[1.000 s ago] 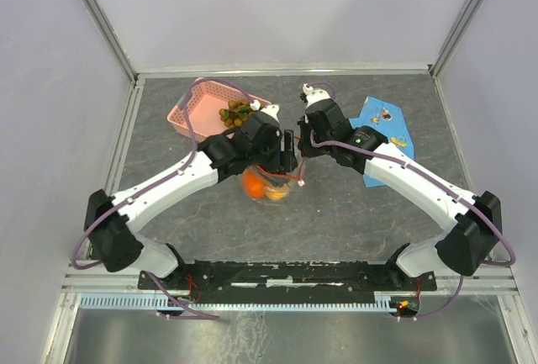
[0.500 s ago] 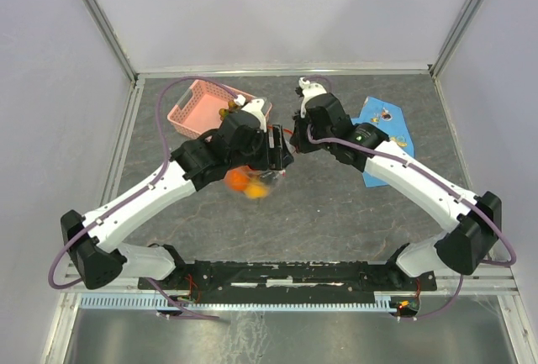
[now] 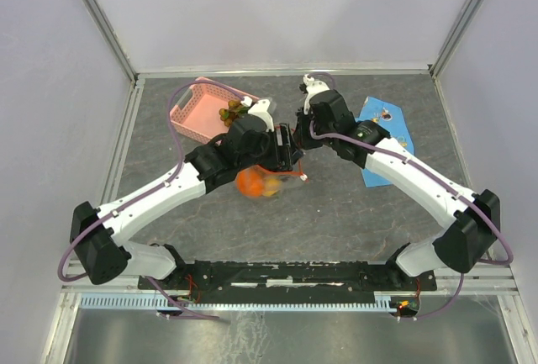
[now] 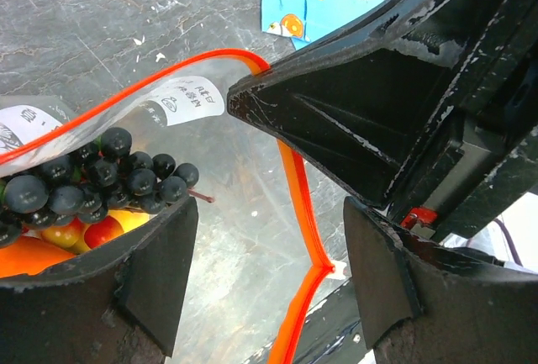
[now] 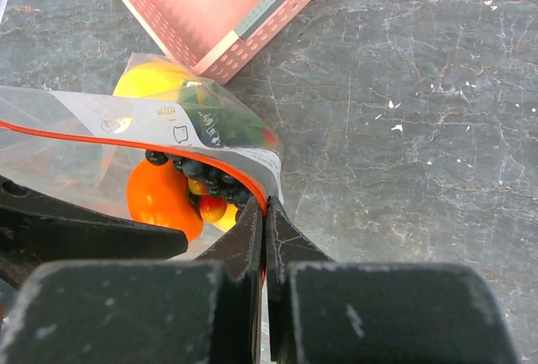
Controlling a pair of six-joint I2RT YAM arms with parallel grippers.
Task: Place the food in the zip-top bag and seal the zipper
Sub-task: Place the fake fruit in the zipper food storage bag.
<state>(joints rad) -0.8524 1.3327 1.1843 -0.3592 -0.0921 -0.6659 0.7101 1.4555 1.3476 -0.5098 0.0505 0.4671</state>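
— Right fingers (image 5: 245, 246)?
— Pressed together, pinching the red zipper (image 5: 126, 144).
— Left fingers (image 4: 143, 280)?
— Wide apart astride the mouth of the zip-top bag (image 3: 277, 181); contact unclear. The bag is over the middle of the surface (image 3: 336, 221), holding dark grapes (image 4: 109, 175) and an orange fruit (image 5: 155, 196). The pink basket (image 3: 197, 112) lies at eleven o'clock.

- Pink lattice basket (image 3: 192, 113) sat far-left on table, set diag.
- Blue printed cloth (image 3: 380, 120) lay far-right, well apart from basket.
- Grey marbled tabletop (image 3: 336, 213) under both.
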